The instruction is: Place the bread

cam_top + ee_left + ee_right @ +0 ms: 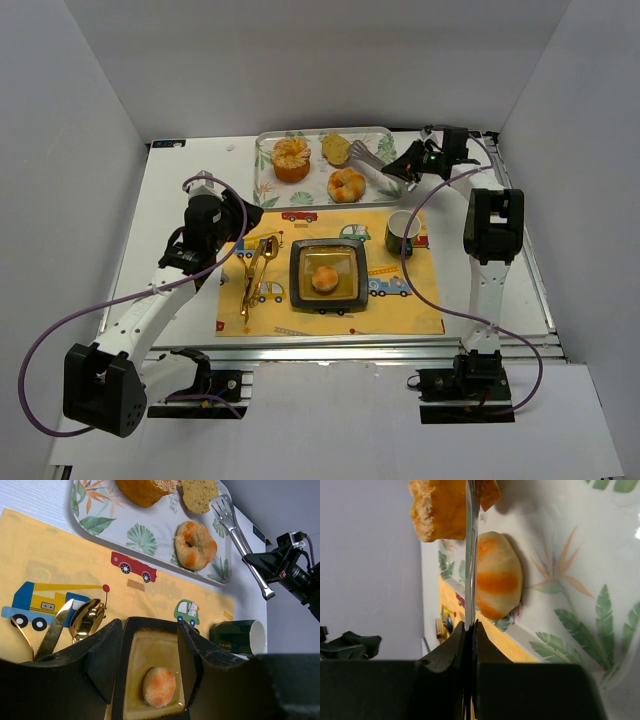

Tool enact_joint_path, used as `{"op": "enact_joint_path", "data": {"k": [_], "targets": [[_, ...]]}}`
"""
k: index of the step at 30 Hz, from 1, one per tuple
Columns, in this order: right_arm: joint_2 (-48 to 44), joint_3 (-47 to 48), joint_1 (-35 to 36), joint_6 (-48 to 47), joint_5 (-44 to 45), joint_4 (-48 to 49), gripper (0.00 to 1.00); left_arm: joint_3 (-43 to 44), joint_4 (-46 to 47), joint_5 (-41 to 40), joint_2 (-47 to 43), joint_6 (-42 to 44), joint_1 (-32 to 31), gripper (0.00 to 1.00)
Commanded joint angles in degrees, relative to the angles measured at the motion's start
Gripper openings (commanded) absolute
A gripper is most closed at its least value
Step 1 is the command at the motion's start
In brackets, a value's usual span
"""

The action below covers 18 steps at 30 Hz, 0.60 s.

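A round bread roll lies on the dark square plate in the middle of the yellow placemat; it also shows in the left wrist view. My left gripper is open and empty, held above the placemat's back left corner. My right gripper is shut on the handle of metal tongs, whose tips lie over the patterned tray. In the right wrist view the tongs run past a glazed bun.
The tray also holds a round cake and a bread slice. A green mug stands right of the plate. Gold cutlery lies on the mat's left. White walls enclose the table.
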Motion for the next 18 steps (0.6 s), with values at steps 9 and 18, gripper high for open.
{"op": "enact_joint_path", "data": {"k": [9,18], "targets": [[-19.15,-12.24,-1.96,3.03,-13.64,13.40,0.00,2.09,3.67,-0.09,-1.78,1.51,0.36,0.58],[-46.41,-31.40,5.76,-47.57,-11.63,-33.17,0.00,-0.19,2.70,0.09,-7.32,4.58,0.62,0.58]]}}
